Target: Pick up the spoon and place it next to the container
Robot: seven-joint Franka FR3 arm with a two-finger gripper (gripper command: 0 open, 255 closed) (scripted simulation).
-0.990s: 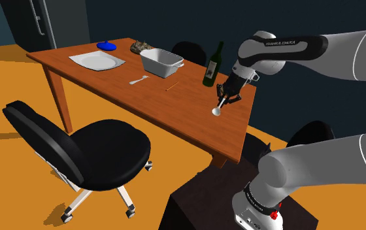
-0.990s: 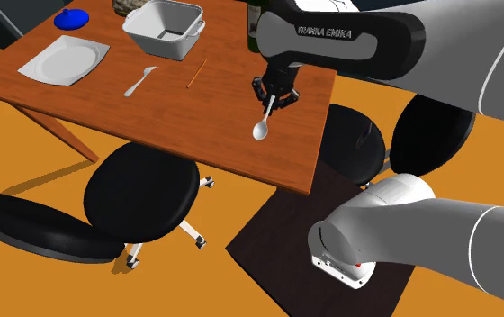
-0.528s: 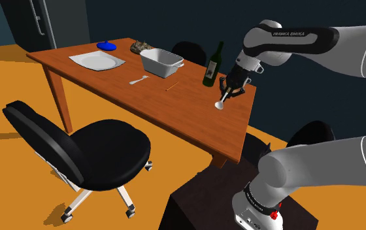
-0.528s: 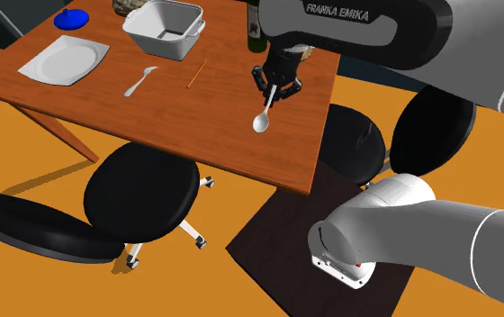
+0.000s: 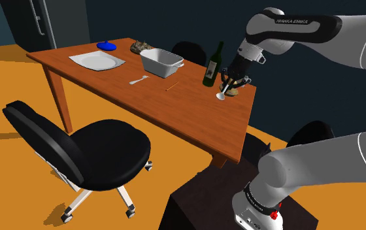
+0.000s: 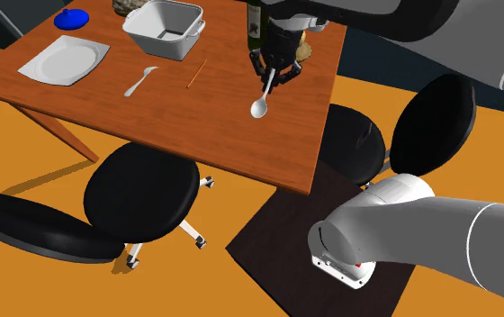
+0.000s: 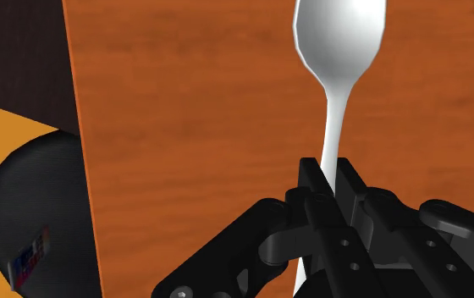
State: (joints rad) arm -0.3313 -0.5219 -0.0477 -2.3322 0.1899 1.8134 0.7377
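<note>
gripping the white spoon (image 6: 262,99) by its handle in the black gripper (image 6: 271,74), bowl dangling over the table (image 6: 106,108) near the bottle (image 5: 212,65), likely raised to travel clear toward the white container (image 6: 163,27), well apart

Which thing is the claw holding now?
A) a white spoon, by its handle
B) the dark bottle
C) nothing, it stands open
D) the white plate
A: in the wrist view the claw is shut on the handle of the white spoon, whose bowl points away from it, toward the wooden table.
</note>
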